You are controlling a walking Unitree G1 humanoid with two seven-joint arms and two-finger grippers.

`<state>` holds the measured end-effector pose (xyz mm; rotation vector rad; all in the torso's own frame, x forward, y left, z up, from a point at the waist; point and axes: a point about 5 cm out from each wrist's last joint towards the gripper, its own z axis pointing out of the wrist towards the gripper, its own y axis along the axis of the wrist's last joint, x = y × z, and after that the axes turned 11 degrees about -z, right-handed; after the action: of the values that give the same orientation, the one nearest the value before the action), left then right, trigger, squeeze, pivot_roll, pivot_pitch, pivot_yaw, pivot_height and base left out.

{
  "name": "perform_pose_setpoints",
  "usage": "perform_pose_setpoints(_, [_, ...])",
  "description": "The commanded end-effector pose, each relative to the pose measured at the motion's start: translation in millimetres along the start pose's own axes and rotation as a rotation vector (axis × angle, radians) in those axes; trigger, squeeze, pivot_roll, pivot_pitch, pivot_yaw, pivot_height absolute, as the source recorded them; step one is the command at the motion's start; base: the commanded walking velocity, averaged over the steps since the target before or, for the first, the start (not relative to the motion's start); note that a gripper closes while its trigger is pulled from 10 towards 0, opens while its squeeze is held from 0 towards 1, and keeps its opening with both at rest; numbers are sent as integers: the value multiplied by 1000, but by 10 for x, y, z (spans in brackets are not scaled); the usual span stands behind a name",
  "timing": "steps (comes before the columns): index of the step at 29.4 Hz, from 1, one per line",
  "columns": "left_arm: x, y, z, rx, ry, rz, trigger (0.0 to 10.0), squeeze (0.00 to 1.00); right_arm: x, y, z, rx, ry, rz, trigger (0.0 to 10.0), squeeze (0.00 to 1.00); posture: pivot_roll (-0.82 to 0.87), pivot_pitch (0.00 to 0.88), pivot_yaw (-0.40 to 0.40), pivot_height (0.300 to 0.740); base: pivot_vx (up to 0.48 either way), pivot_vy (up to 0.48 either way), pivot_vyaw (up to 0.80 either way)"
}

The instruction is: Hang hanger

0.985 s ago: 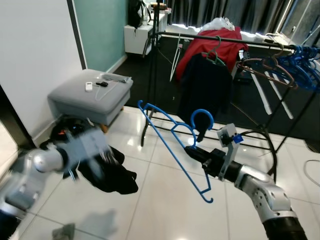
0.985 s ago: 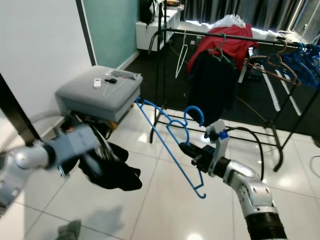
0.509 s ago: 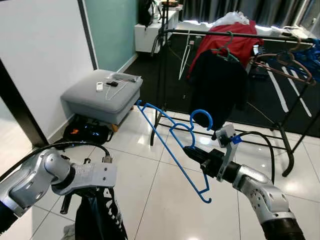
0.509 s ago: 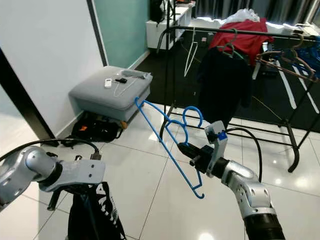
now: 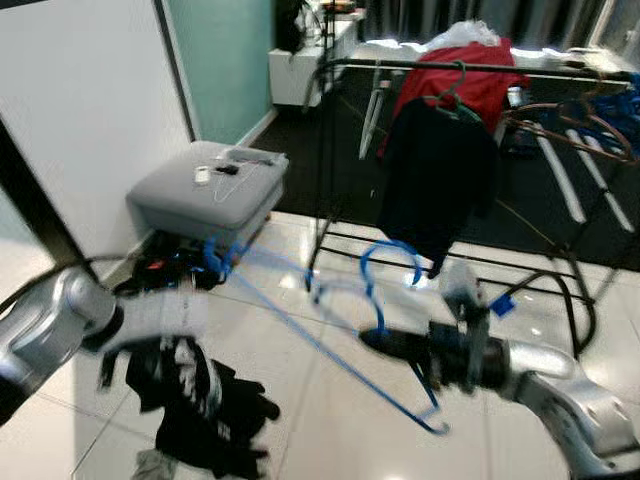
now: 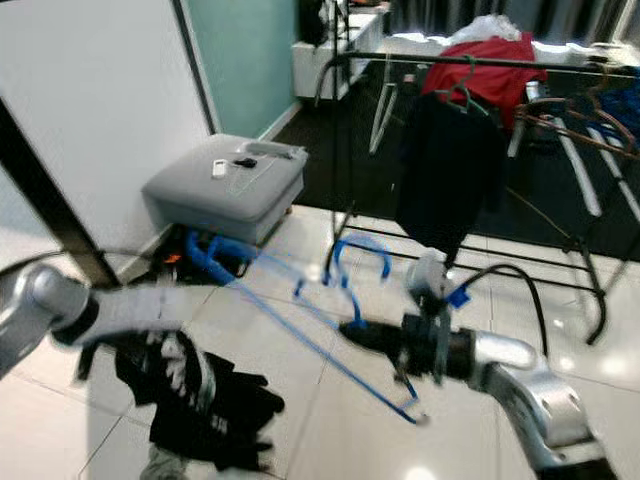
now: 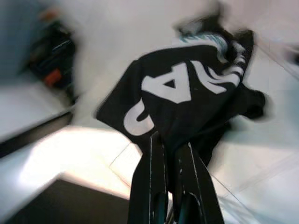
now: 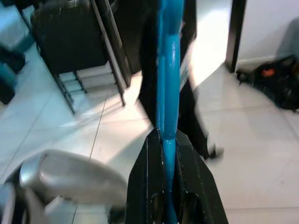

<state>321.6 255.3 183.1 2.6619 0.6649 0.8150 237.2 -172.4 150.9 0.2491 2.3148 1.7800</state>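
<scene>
A blue plastic hanger [image 5: 330, 345] is blurred in the head views, its hook [image 5: 392, 262] pointing up and its long bar slanting toward my left. My right gripper [image 5: 378, 342] is shut on it near the neck; in the right wrist view the blue bar [image 8: 167, 88] runs straight out between the shut fingers [image 8: 154, 154]. My left gripper [image 7: 171, 141] is shut on a black garment with white print [image 7: 187, 88], which hangs bunched just above the floor at the lower left [image 5: 195, 400]. The clothes rail [image 5: 480, 68] stands beyond, with a black garment [image 5: 435, 170] hung on it and a red garment behind it.
A grey ottoman [image 5: 205, 195] with small items on top stands by the white wall at left, a dark bag [image 5: 160, 268] at its foot. Brown hangers [image 5: 565, 120] hang at the rail's right end. The rack's black base legs [image 5: 560, 290] cross the glossy white tiles.
The views have blurred and shifted a little. The blue hanger has swung flatter and lower in my right gripper. My left arm has moved with the black garment, which now hangs bunched farther left.
</scene>
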Motion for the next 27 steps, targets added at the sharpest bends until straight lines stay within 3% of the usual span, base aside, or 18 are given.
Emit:
perform_pose_setpoints(1, [68,14,-8,-5,52,-28,10000,0,38,14,13,21,27,-17,10000,0,-28,0,40,740,0,0,0])
perform_pose_setpoints(9, [323,119,-85,-86,202,-222,10000,0,60,-64,-211,217,6,-68,10000,0,-40,0,47,740,0,0,0])
perform_pose_setpoints(13, [341,139,-98,-92,210,-237,10000,0,30,-62,-211,236,-22,-88,10000,0,-41,0,48,740,0,0,0])
perform_pose_setpoints(17, [348,231,-89,-111,208,-265,10000,0,-94,-61,-109,259,-110,-128,10000,0,-34,0,42,740,0,0,0])
perform_pose_setpoints(19, [348,231,-89,-111,208,-265,10000,0,-94,-61,-109,259,-110,-128,10000,0,-34,0,42,740,0,0,0])
perform_pose_setpoints(22, [336,318,-109,-137,208,-259,10000,0,-154,-33,22,244,-139,-156,10000,0,-28,0,38,740,0,0,0])
perform_pose_setpoints(27, [321,363,-123,-148,206,-256,10000,0,-167,-24,40,247,-140,-166,10000,0,-29,0,36,740,0,0,0])
